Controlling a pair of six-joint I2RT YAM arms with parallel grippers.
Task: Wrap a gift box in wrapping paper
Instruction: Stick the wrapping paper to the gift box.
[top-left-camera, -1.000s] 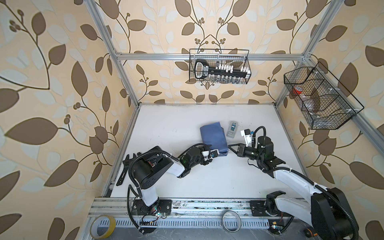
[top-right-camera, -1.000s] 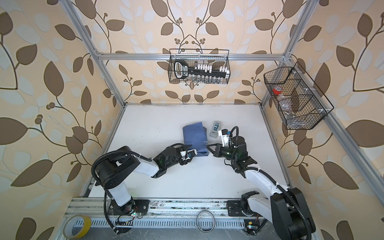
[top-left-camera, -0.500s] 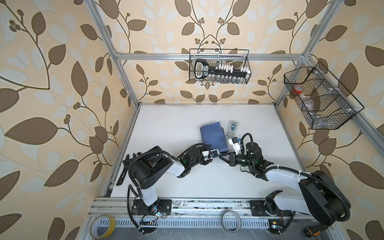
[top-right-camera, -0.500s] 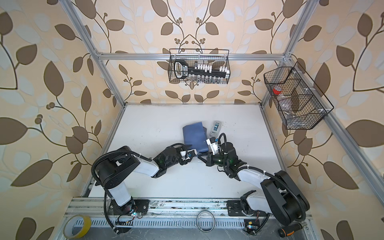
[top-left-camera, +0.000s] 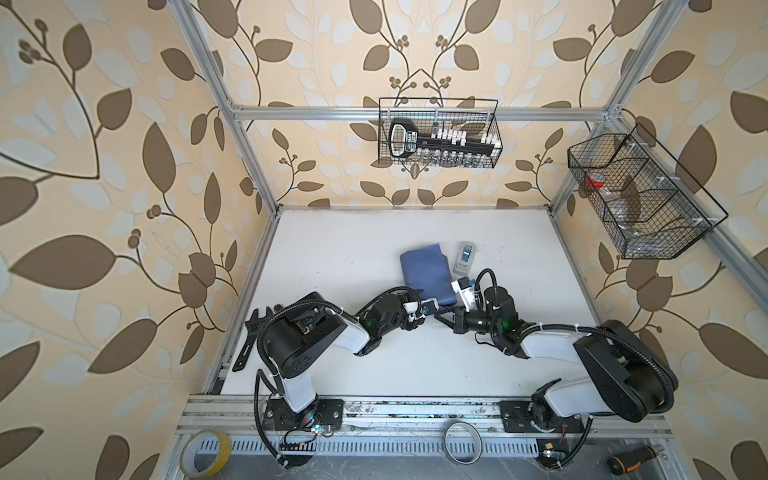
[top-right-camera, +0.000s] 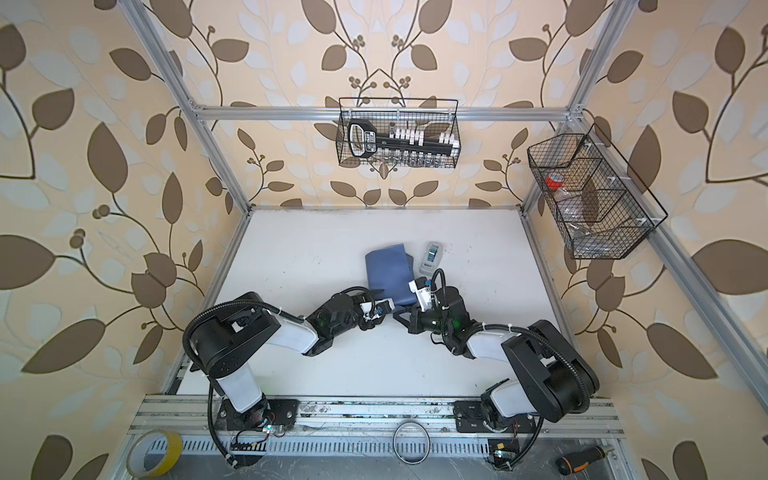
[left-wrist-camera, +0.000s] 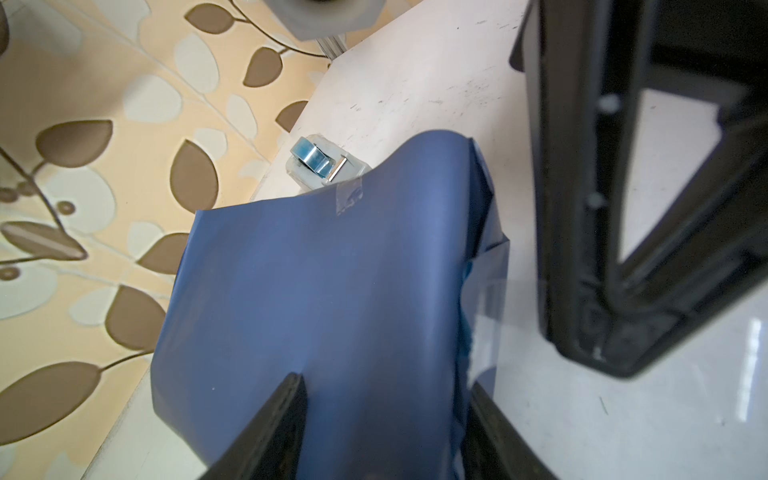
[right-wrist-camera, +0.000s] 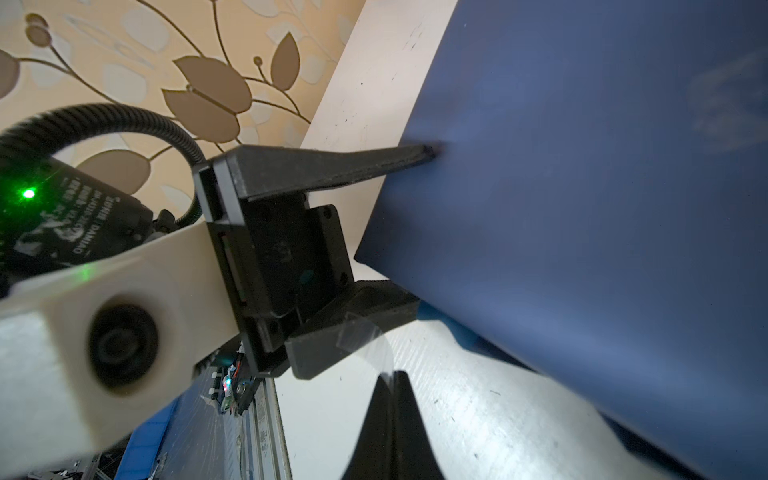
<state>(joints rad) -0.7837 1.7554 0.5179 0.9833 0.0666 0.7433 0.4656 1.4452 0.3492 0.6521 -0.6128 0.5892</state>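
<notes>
At mid-frame in both top views, the left tool (top-left-camera: 430, 308), jaws half spread, clamps the wrapping paper (top-left-camera: 424, 270) folded round the hidden gift box, likely steadying it on the desk (top-left-camera: 332, 249) while the closed right tool (right-wrist-camera: 390, 378) pinches a clear tape strip (right-wrist-camera: 368, 336) beside it for sealing.

The wrapping paper (top-left-camera: 426, 272) is slate blue, the table (top-left-camera: 332, 257) white, the wallpaper (top-left-camera: 104, 124) beige with brown leaves.

Right wrist view: "DAMIAO" in white print on black motor housing (right-wrist-camera: 70, 216), just behind the left claw (right-wrist-camera: 419, 228). Other lines there are too blurred to read. Nothing else is legible.
</notes>
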